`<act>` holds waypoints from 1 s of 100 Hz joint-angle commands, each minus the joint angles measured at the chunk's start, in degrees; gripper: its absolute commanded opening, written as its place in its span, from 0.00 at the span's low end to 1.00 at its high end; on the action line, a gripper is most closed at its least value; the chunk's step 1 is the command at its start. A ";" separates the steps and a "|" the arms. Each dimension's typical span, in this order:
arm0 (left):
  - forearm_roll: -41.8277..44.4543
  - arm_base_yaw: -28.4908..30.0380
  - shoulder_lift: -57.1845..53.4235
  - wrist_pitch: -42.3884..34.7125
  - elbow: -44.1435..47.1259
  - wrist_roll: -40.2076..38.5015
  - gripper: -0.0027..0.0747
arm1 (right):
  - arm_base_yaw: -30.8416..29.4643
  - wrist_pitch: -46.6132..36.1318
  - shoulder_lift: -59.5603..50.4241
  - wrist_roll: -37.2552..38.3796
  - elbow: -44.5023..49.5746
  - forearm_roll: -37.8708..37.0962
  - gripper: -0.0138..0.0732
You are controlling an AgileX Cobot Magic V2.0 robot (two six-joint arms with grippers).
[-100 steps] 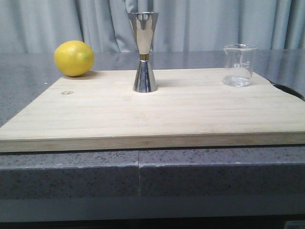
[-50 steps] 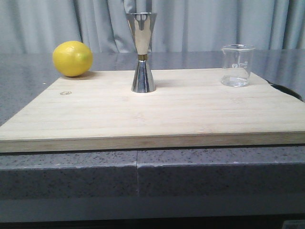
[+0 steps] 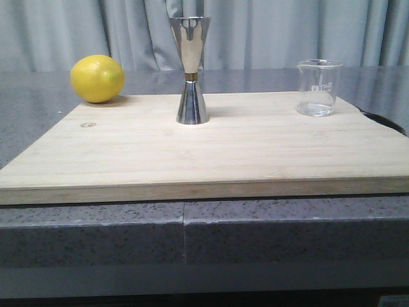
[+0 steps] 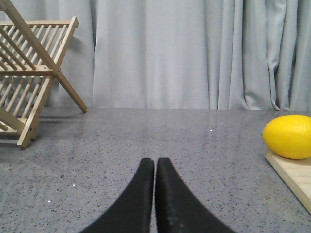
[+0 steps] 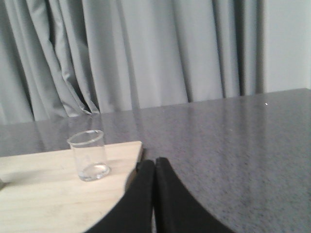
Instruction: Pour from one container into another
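- One wooden board (image 3: 211, 153) is seen lying on the grey bench (image 3: 38, 102) in the front view, and it is taken as the landmark here.
- One steel jigger (image 3: 191, 70) is seen standing upright near the middle of the board's far edge; its base is shown again at the left edge of the right wrist view.
- One glass beaker (image 3: 317, 87) is seen upright at the board's far right corner, well apart from the jigger; a little clear liquid is visible at its bottom. It is shown again in the right wrist view (image 5: 89, 155).
- One lemon (image 3: 98, 78) is seen at the board's far left corner, resting on the board in the left wrist view (image 4: 288, 136).
- One wooden rack (image 4: 34, 77) is shown only in the left wrist view, well to the left of the board.
- The left gripper (image 4: 155, 167) is seen with jaws pressed together, holding nothing, off the board's left side.
- The right gripper (image 5: 154, 167) is seen with jaws together, empty, near the beaker's corner of the board.
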 commanded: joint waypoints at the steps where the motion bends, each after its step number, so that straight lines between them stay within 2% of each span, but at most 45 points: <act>1: -0.45 0.18 0.39 -4.15 1.13 -0.19 0.01 | -0.45 -1.36 -1.15 -20.53 -0.55 17.64 0.08; 14: -0.45 0.18 0.39 -4.15 1.13 -0.19 0.01 | -0.23 -2.22 -1.15 -26.67 1.38 23.97 0.08; 30: -0.45 0.18 0.39 -4.15 1.13 -0.19 0.01 | 0.71 -4.41 -1.15 -30.25 3.24 26.73 0.08; 35: -0.45 0.18 0.39 -4.15 1.13 -0.19 0.01 | 0.71 -4.98 -1.15 -33.69 3.24 30.83 0.08; 47: -0.45 0.18 0.39 -4.15 1.13 -0.19 0.01 | 0.71 -4.47 -1.15 -47.20 3.24 42.67 0.08; 100: -0.45 0.18 0.39 -4.15 1.13 -0.19 0.01 | 0.71 -4.15 -1.15 -48.02 3.24 42.47 0.08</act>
